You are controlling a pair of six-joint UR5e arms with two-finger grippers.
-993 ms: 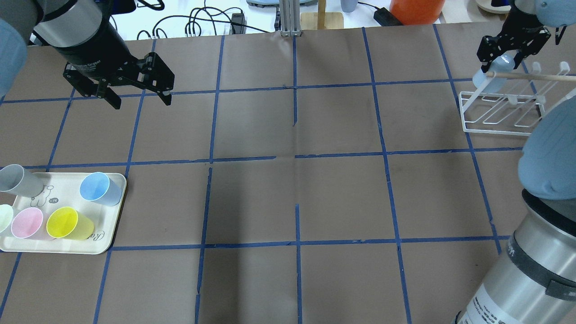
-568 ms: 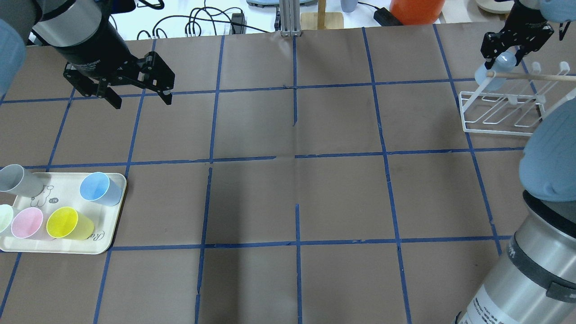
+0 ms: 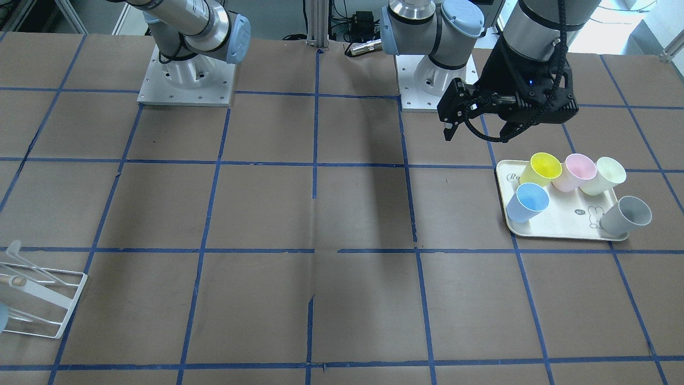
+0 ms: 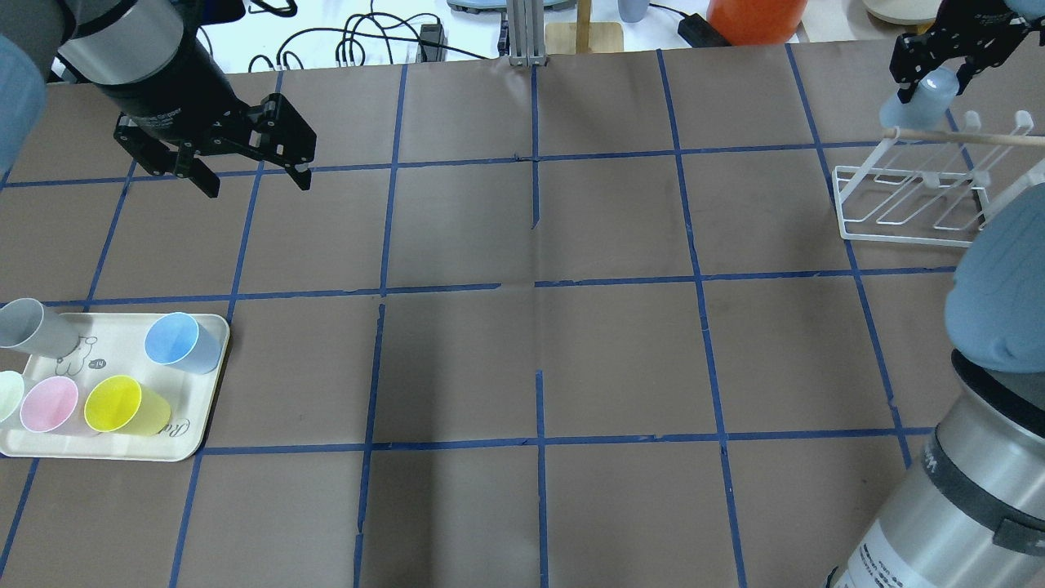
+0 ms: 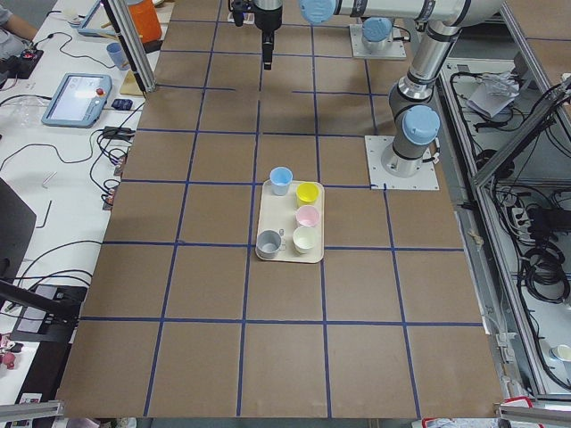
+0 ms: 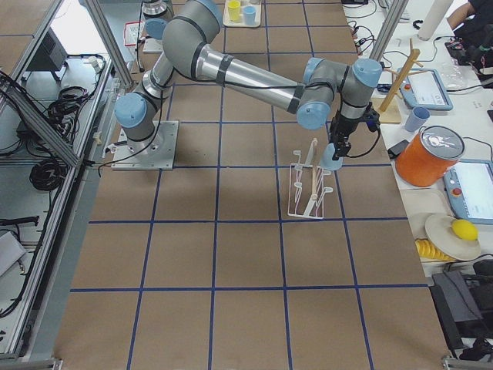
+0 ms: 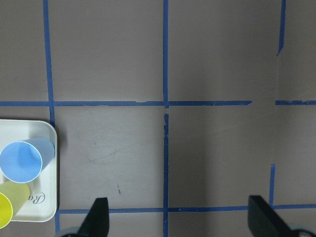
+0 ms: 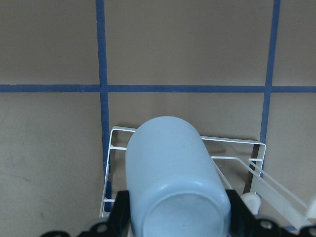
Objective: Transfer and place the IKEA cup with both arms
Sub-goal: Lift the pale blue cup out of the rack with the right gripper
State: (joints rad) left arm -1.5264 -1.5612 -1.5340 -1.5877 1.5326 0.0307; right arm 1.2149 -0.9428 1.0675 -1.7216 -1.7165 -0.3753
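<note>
My right gripper (image 4: 939, 69) is shut on a pale blue IKEA cup (image 4: 925, 96) and holds it upside down above the left end of a white wire rack (image 4: 906, 233) at the far right. The right wrist view shows the cup's base (image 8: 173, 182) between the fingers, with the rack (image 8: 232, 140) below. The cup (image 6: 333, 160) also shows in the exterior right view. A second blue cup (image 4: 175, 341) stands on a cream tray (image 4: 106, 347) at the near left. My left gripper (image 4: 258, 186) is open and empty, high over the table beyond the tray.
The tray (image 3: 566, 216) also carries a yellow cup (image 3: 542, 167), a pink cup (image 3: 577, 170), a pale green cup (image 3: 606, 174) and a grey cup (image 3: 628, 214). A wooden rod (image 4: 971, 140) crosses over the rack. An orange container (image 4: 755, 20) and cables lie past the far edge.
My right gripper has lifted the blue cup up a little, still over the rack's left end. The left arm has not moved.
</note>
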